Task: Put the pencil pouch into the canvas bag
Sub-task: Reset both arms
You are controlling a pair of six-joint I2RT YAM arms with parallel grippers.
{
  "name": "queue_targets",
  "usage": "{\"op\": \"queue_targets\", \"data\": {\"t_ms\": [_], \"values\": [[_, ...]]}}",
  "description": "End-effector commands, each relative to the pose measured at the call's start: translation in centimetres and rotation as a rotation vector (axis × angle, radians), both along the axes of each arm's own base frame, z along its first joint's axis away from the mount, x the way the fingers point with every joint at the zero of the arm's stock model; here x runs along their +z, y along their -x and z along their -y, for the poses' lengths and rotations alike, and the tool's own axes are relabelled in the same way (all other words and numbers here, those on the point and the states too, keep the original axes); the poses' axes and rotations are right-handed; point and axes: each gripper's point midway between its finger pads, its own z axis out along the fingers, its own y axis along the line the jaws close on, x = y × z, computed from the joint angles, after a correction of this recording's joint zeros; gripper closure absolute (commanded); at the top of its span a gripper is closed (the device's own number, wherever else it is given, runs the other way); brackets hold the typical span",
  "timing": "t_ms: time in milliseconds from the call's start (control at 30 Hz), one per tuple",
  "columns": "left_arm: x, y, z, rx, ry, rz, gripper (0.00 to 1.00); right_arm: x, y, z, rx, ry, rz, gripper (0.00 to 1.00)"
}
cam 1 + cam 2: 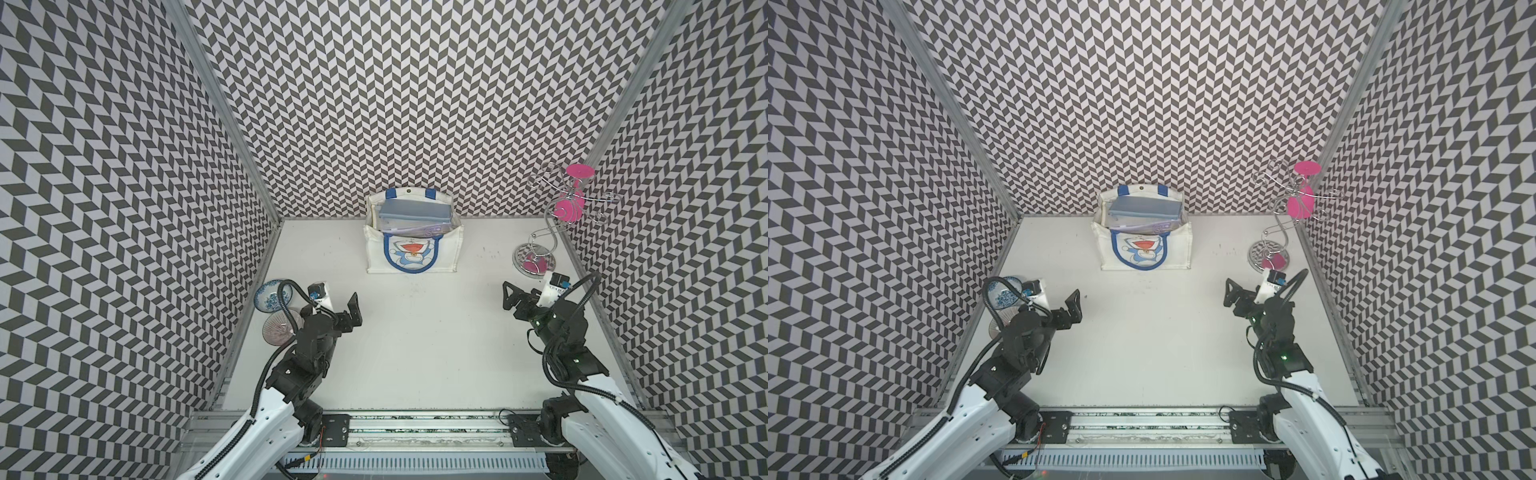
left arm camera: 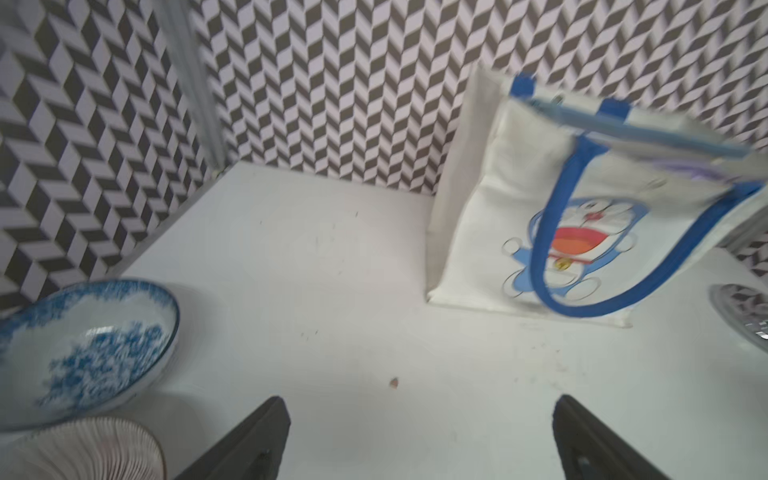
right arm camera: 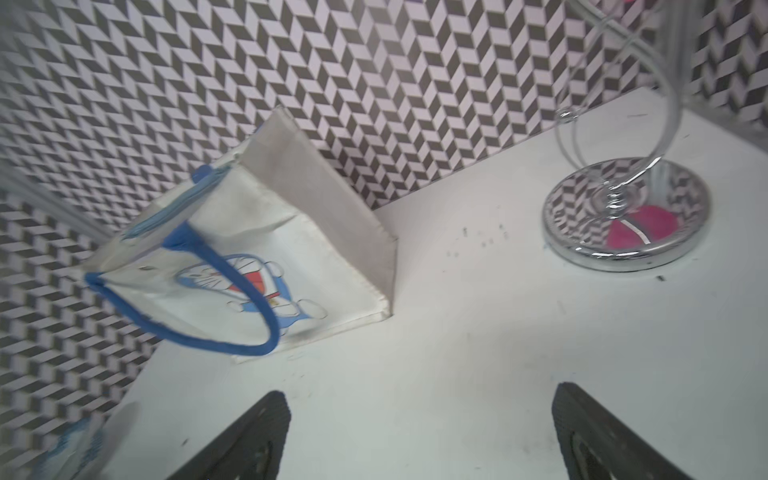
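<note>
The cream canvas bag stands upright at the back middle against the wall, cartoon cat facing me, one blue handle hanging down its front. A flat grey-blue pencil pouch lies inside the bag's open top, partly above the rim. My left gripper is open and empty, well in front of the bag to its left. My right gripper is open and empty, in front of the bag to its right.
A blue-and-white bowl and a ribbed pinkish dish sit by the left wall beside my left arm. A chrome wire stand with pink pieces stands at the back right. Patterned walls enclose three sides.
</note>
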Motion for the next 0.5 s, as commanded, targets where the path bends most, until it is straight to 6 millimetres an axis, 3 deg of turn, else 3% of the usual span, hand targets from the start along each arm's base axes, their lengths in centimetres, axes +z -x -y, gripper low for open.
{"op": "queue_targets", "data": {"t_ms": [0, 167, 267, 367, 467], "values": [[1.7, -0.7, -2.1, 0.156, 0.088, 0.098, 0.01, 3.7, -0.3, 3.3, -0.165, 0.086, 0.236, 0.01], [1.3, -1.5, -4.7, 0.301, -0.013, 0.140, 0.01, 2.5, 1.1, 3.7, -0.167, 0.260, 0.367, 0.01], [0.9, -2.3, -6.1, 0.378, -0.032, 0.157, 0.01, 0.6, -0.2, 4.1, -0.190, 0.343, 0.307, 0.01], [1.7, -3.9, -7.7, 0.421, -0.083, 0.197, 0.01, 0.9, 0.2, 4.6, -0.224, 0.315, 0.386, 0.01], [1.8, -5.6, -9.4, 0.459, -0.142, 0.187, 0.01, 0.8, -0.7, 5.3, -0.266, 0.350, 0.411, 0.01]]}}
